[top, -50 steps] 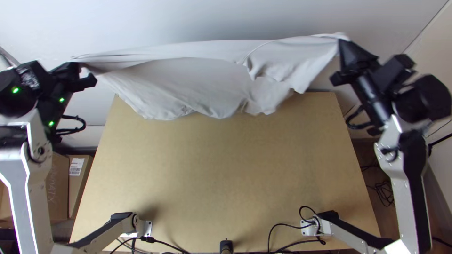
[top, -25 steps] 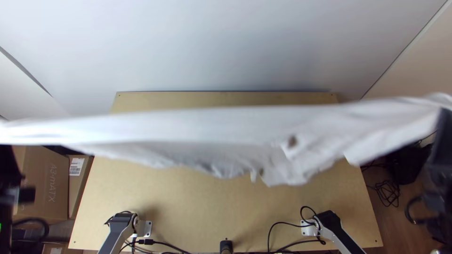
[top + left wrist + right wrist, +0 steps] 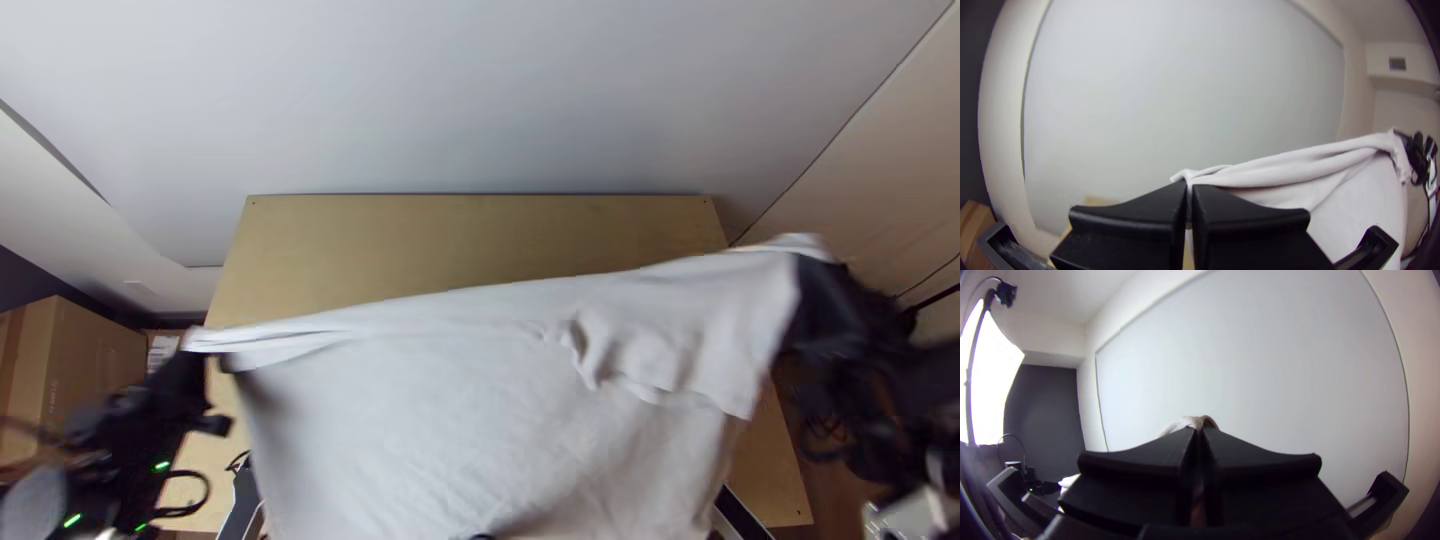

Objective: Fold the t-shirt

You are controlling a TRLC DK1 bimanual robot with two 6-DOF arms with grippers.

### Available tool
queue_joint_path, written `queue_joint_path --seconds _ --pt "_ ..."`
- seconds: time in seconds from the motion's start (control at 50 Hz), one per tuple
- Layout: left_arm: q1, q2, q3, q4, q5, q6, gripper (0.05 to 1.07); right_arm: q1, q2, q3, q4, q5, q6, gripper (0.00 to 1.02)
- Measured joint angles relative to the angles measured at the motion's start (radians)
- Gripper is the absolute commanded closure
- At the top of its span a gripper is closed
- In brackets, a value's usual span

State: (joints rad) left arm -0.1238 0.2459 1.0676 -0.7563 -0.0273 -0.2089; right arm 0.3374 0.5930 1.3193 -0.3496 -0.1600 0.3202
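The t-shirt (image 3: 450, 420) is held up between the two arms, above the near part of the light wooden surface (image 3: 400, 235). Its upper edge is drawn out into a long, narrow band of folds, which is slanted in the top view: the end at the right arm is placed higher in the picture than the end at the left arm. From this band the white cloth is hung as a broad, lightly creased sheet, continued past the lower edge of the top view. Whether the surface is touched by its lower part cannot be told. Toward the right arm, a shorter flap with a wavy edge is laid over the sheet, and small gathers are formed beside it.

One end of the band is pinched by the left pincer (image 3: 207, 352), whose two flat fingers (image 3: 1135, 212) are pressed together on the cloth; a small tuft is raised above their tips in the left wrist view. The opposite end is pinched by the right pincer (image 3: 812, 265), its fingers likewise closed together, with a rounded fold (image 3: 1192, 421) exposed at the tips in the right wrist view.

Beyond the surface, a large pale panel (image 3: 480, 100) is seen. A cardboard box (image 3: 95, 365) is located beside the left arm, and a bright lamp panel (image 3: 995, 375) is included in the right wrist view.
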Motion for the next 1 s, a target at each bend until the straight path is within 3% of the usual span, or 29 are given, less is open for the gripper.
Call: queue_joint_path --seconds 0.18,0.4,0.62,0.82,1.0 --pt "-0.064 -0.105 -0.312 -0.026 -0.01 0.0 1.05 0.062 0.01 -0.377 0.031 0.013 0.044 1.0" --pt "-0.069 -0.063 -0.517 0.135 0.024 -0.006 1.05 0.079 0.077 -0.687 0.285 0.011 0.075 1.0" --pt "-0.064 0.209 -0.576 0.379 0.028 -0.007 1.05 0.072 0.3 -0.696 0.391 0.013 0.081 1.0" --pt "0.063 0.539 -0.57 0.608 0.182 0.001 1.05 0.031 0.515 -0.635 0.468 0.013 0.081 1.0" --pt "0.122 0.839 -0.481 0.71 0.227 0.0 1.05 -0.018 0.73 -0.47 0.48 0.013 0.08 1.0"
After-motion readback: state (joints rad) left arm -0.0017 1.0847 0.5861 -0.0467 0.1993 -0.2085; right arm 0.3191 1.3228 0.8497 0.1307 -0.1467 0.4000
